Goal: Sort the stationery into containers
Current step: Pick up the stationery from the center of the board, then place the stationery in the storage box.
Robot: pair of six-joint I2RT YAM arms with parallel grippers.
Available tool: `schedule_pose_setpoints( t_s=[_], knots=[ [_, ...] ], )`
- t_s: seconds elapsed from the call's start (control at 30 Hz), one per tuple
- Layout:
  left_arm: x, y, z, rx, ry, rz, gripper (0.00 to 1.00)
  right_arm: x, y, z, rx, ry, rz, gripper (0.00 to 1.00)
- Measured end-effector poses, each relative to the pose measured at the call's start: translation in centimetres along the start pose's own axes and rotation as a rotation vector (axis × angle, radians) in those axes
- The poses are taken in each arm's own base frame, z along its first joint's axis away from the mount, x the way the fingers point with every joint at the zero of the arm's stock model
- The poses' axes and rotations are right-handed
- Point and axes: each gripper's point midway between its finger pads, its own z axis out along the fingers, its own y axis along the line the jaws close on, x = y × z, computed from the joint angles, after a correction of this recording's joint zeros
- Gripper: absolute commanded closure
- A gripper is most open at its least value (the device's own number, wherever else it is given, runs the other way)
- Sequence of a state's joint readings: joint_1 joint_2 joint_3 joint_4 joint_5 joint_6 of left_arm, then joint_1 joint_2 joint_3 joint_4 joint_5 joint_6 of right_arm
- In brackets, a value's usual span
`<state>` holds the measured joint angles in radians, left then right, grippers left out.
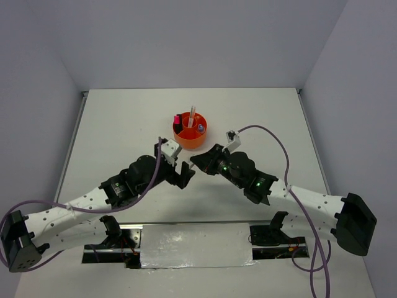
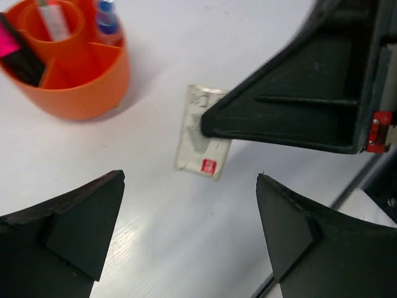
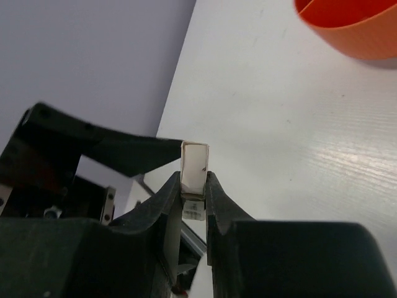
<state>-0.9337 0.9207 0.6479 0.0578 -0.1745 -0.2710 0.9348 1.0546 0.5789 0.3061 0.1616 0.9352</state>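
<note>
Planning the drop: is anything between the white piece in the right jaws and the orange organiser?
Nothing visible: only bare table between the white piece and the orange organiser; the left gripper sits aside.

Orange organiser (image 1: 190,136) sits centre of desk (image 1: 124,124), pink highlighter (image 1: 177,119) in it; my left hand (image 1: 185,174) and right hand (image 1: 196,160) close together on its near-edge side.

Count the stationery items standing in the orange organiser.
4: a pink-black highlighter and a black marker in the ring compartment left of the central tube, a pale pen in the tube, a blue-capped marker right of it. Shorter pieces may be hidden inside the organiser.
</note>
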Motion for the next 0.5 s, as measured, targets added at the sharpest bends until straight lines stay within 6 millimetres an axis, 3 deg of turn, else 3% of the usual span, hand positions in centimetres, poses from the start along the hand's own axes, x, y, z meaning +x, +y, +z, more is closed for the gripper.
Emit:
schedule_pose_setpoints(
  t_s=[0.13, 0.33, 0.5],
  knots=[
    [-2.5, 2.5, -1.5, -0.193, 0.01, -0.114, 0.01, -2.0, -1.1, 0.9, 0.114, -0.108, 0.129, 1.0],
    [-6.0, 6.5, -6.9, -0.483, 0.009, -0.236, 0.01, -4.3, -2.8, 4.4, 0.331, -0.249, 0.317, 1.0],
    [-5.5, 8.8, -10.4, -0.605, 0.027, -0.197, 0.01, -5.7, -3.6, 7.8, 0.429, -0.362, 0.462, 1.0]
  ],
)
